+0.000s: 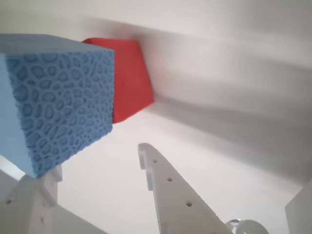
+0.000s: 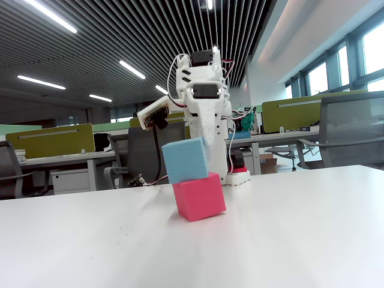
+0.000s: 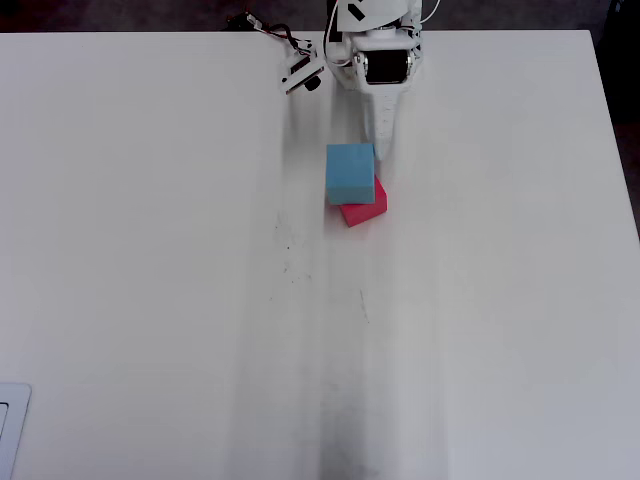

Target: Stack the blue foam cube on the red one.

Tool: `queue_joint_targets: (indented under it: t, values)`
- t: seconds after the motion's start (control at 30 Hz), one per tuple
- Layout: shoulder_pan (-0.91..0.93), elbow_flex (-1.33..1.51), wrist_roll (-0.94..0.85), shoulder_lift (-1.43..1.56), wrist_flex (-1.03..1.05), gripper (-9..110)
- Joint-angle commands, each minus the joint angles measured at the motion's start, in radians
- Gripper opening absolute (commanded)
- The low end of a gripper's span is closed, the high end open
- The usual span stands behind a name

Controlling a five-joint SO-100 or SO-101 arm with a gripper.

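Note:
The blue foam cube (image 2: 185, 159) rests on top of the red one (image 2: 200, 195), shifted a little to the left in the fixed view so that it overhangs. From overhead, the blue foam cube (image 3: 350, 172) covers most of the red one (image 3: 368, 208). My gripper (image 1: 97, 161) is open just behind the stack. In the wrist view the blue foam cube (image 1: 56, 100) lies against the left finger (image 1: 46, 187), and the right finger (image 1: 168, 187) stands clear of it. The red one (image 1: 129, 78) shows behind the blue cube.
The white arm (image 2: 207, 96) and its red-footed base (image 2: 239, 174) stand at the far edge of the white table (image 3: 200, 300). Office desks and chairs fill the background of the fixed view.

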Motion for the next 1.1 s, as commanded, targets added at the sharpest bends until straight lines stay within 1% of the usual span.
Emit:
queue_joint_targets:
  t: [0.0,0.53,1.07]
  values:
    - [-0.014,-0.002,0.006,0.005,-0.023,19]
    - [-0.078,0.021,0.014,0.04,-0.077,19]
    - [-0.08,0.021,0.014,0.04,-0.078,20]
